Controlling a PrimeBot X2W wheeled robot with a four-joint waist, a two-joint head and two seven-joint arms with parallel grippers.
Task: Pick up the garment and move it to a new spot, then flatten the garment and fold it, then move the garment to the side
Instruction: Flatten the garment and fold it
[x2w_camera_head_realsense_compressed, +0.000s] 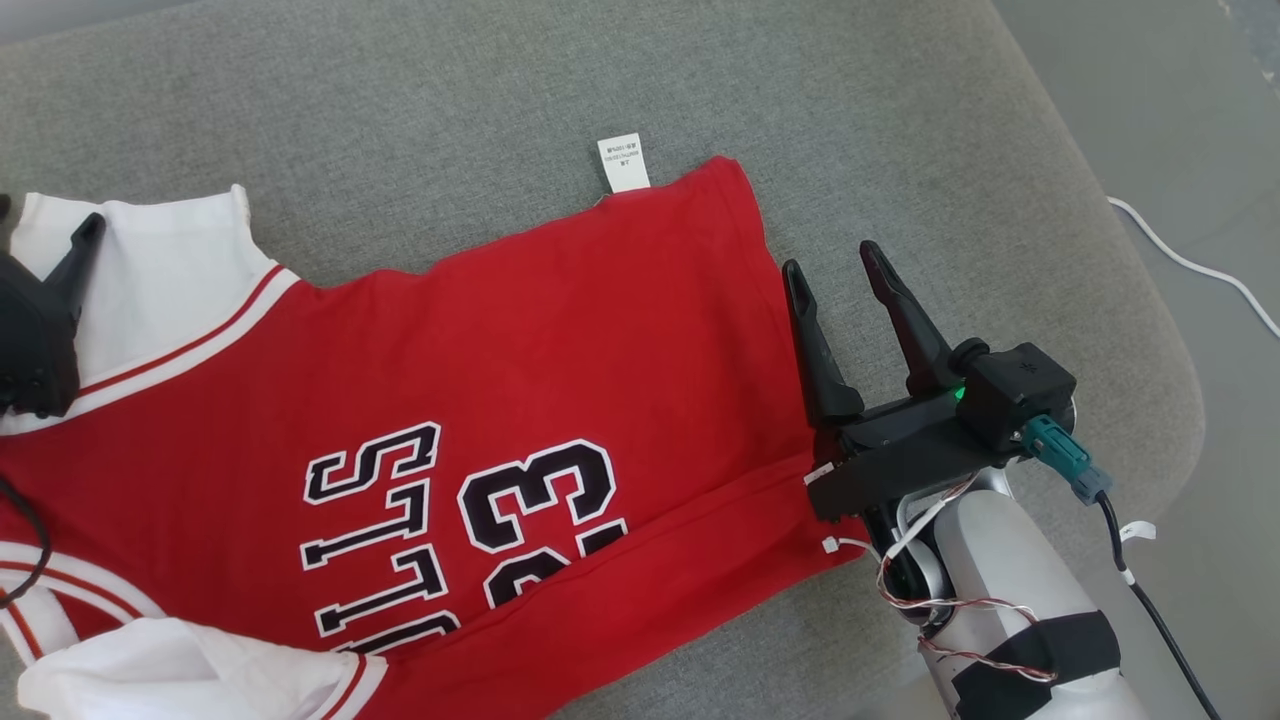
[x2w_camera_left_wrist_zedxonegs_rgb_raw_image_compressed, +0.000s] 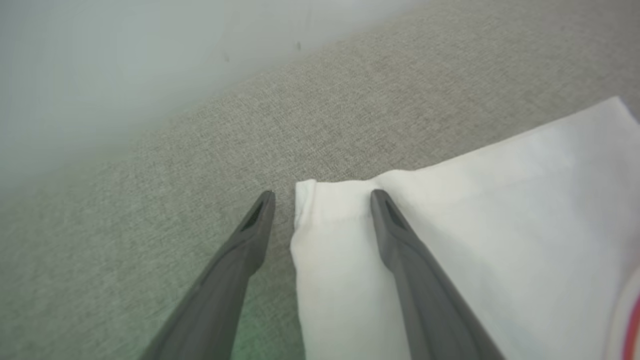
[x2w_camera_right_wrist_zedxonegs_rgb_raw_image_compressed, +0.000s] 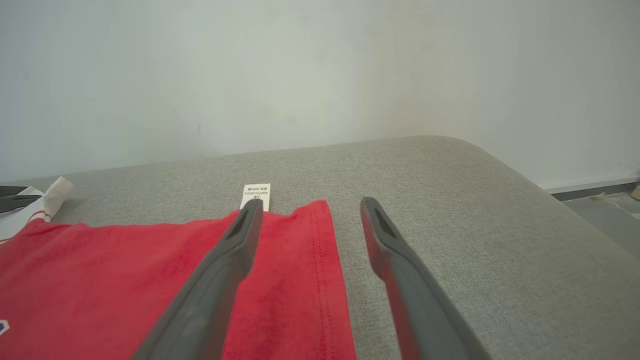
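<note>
This looks like a plain, home-like room. A broad grey woven-fabric cushion with rounded corners (x2w_camera_head_realsense_compressed: 900, 120) sits against a bare pale wall (x2w_camera_right_wrist_zedxonegs_rgb_raw_image_compressed: 320, 75), and a thin white cable (x2w_camera_head_realsense_compressed: 1180, 258) trails across the smooth grey floor (x2w_camera_head_realsense_compressed: 1180, 100).

Red jersey (x2w_camera_head_realsense_compressed: 450, 380) lies flat on grey cushion (x2w_camera_head_realsense_compressed: 400, 100); right end effector (x2w_camera_head_realsense_compressed: 830, 256) (jaws apart) beside its hem

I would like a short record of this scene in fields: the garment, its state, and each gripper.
garment: red jersey, black lettering
state: spread out on grey cushion, near side folded over
label: white tag sticking out at far edge
left gripper: open, straddling white sleeve edge
right gripper: open, at the hem, holding nothing
</note>
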